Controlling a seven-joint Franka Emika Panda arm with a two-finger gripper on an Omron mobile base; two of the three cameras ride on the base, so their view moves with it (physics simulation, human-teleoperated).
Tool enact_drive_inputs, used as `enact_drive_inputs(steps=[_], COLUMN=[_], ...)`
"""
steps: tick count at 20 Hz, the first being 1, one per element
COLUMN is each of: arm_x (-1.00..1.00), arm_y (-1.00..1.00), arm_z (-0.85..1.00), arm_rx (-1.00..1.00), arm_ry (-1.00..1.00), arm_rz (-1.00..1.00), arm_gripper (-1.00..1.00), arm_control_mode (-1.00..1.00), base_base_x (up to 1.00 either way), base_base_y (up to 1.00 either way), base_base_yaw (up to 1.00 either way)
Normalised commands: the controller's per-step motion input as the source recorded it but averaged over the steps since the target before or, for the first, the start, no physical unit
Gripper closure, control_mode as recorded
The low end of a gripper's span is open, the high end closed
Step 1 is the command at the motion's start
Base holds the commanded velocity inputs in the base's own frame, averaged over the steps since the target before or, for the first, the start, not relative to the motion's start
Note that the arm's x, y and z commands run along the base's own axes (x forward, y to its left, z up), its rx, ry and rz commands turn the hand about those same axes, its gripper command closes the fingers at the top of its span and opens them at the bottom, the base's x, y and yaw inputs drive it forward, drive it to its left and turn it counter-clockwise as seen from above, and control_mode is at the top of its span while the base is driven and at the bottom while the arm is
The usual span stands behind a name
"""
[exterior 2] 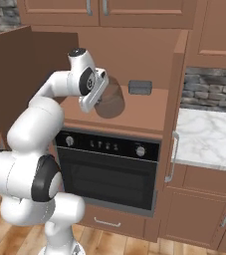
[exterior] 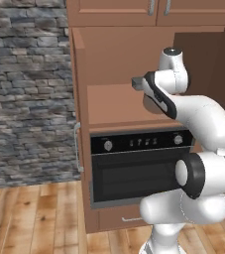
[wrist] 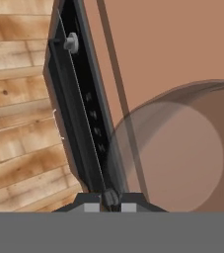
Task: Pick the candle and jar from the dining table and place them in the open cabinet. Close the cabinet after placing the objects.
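We see the jar (exterior 2: 109, 102) held over the open cabinet (exterior 2: 149, 112) shelf above the oven (exterior 2: 109, 169), in the gripper (exterior 2: 95, 94), whose jaws are a little apart with the jar's wall between them, so we judge the jar not yet delivered; the candle's whereabouts stay unclear.

The cabinet (exterior: 119, 59) at the frame's centre is rendered in warm brown wood. Below it, the oven (exterior 2: 112, 172) is shown black-fronted with silver knobs and a grey rim. A translucent grey-brown jar (exterior 2: 109, 99) is held above the brown shelf, with a small dark grey block (exterior 2: 140, 87) beside it. At right, the worktop (exterior 2: 209, 137) is patterned white marble with grey veins. At left, the stone wall (exterior: 27, 89) is mottled grey. The floor (exterior: 34, 218) is laid in light wooden planks.
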Motion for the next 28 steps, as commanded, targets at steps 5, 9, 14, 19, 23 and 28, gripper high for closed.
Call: enact_drive_inputs(steps=[5, 9, 14, 19, 23, 28], arm_x=[0.06, 0.14, 0.24, 0.30, 0.29, 0.31], arm_y=[-0.08, -0.04, -0.02, -0.04, -0.02, -0.01], arm_z=[-0.07, -0.13, -0.14, -0.13, -0.01, 0.00], arm_rx=[0.00, 0.00, 0.00, 0.00, 0.00, 0.00], arm_ry=[0.00, 0.00, 0.00, 0.00, 0.00, 0.00], arm_rz=[0.00, 0.00, 0.00, 0.00, 0.00, 0.00], arm_gripper=[1.00, 1.00, 1.00, 1.00, 1.00, 1.00], arm_control_mode=[-1.00, -1.00, -1.00, -1.00, -1.00, -1.00], base_base_x=[0.00, 0.00, 0.00, 0.00, 0.00, 0.00], base_base_y=[0.00, 0.00, 0.00, 0.00, 0.00, 0.00], base_base_yaw=[0.00, 0.00, 0.00, 0.00, 0.00, 0.00])
